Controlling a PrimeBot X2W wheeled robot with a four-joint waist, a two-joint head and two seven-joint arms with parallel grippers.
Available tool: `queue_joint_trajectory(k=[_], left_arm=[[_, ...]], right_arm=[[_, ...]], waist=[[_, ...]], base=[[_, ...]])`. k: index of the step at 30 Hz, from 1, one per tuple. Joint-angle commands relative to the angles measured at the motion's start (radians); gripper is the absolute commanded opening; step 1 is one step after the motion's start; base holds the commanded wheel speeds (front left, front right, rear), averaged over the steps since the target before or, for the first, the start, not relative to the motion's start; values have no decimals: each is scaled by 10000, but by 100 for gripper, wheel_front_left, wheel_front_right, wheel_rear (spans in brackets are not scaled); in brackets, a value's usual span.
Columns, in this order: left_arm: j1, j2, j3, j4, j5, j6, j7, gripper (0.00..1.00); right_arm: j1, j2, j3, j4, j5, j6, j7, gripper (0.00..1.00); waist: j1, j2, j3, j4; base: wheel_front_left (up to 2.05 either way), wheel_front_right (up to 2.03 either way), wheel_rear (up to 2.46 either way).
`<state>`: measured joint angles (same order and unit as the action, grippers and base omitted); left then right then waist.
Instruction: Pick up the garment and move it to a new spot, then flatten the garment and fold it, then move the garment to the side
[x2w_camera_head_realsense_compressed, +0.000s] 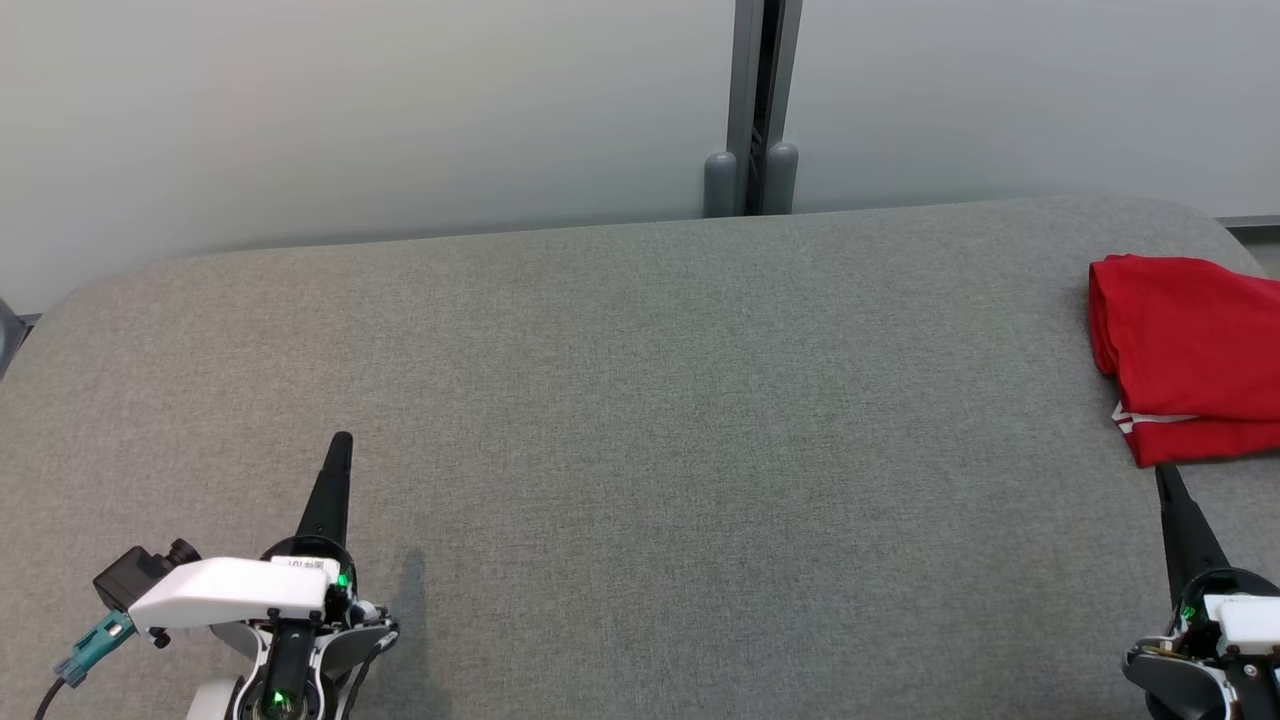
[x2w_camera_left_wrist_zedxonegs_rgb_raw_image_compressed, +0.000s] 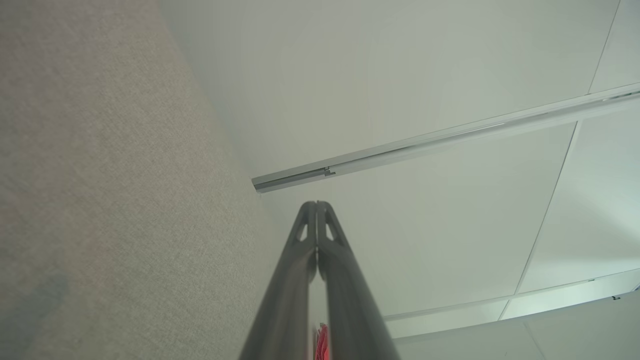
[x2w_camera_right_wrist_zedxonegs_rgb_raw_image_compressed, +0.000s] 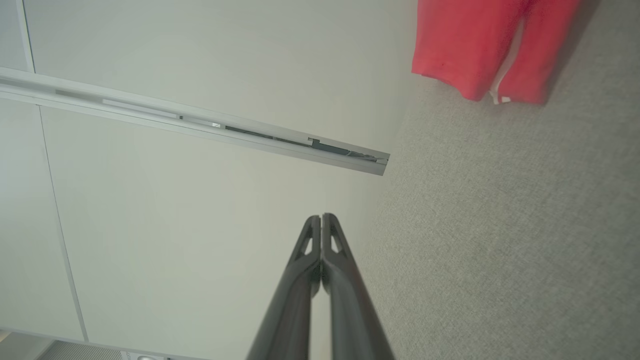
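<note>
My red garment (x2w_camera_head_realsense_compressed: 1190, 350) lies folded into a compact, roughly square packet. The layers are stacked and the edges are fairly even. A thin white trim shows along the near edge, close to the near corner. It rests flat on the grey fabric worktop (x2w_camera_head_realsense_compressed: 620, 420), far out at 3 o'clock in the head view, and the picture's edge cuts off its outer side.

My right pincer (x2w_camera_head_realsense_compressed: 1163, 472) has its two dark fingers pressed together with nothing between them. It sits at about 4 o'clock on the worktop. The garment starts just beyond its tip, at 12 to 1 o'clock from it. In the right wrist view the cloth sits up at 1 o'clock, with a stretch of bare grey between it and my fingertips.

My left pincer (x2w_camera_head_realsense_compressed: 340, 440) is also closed and holds nothing. It is at 8 o'clock in the head view, with the garment well apart from it, off toward 2 o'clock.

A pale wall with a grey post (x2w_camera_head_realsense_compressed: 752, 110) stands behind the worktop at 12 o'clock.
</note>
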<state>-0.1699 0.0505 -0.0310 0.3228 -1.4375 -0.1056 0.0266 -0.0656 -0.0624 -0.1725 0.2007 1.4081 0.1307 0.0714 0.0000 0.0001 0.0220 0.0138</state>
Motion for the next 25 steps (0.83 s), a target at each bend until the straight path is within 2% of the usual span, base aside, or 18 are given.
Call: queue_joint_trajectory(k=[1, 25], left_arm=[[-230, 72, 65, -6, -243, -99, 72, 0], [-472, 71, 195, 181, -1826, -275, 518, 0]], right_arm=[[80, -34, -82, -99, 280, 1, 111, 0], [151, 16, -445, -104, 2025, 0, 575, 0]], waist=[[0, -1, -14, -10], [0, -1, -187, -127]], base=[[0, 0, 0], [0, 0, 0]])
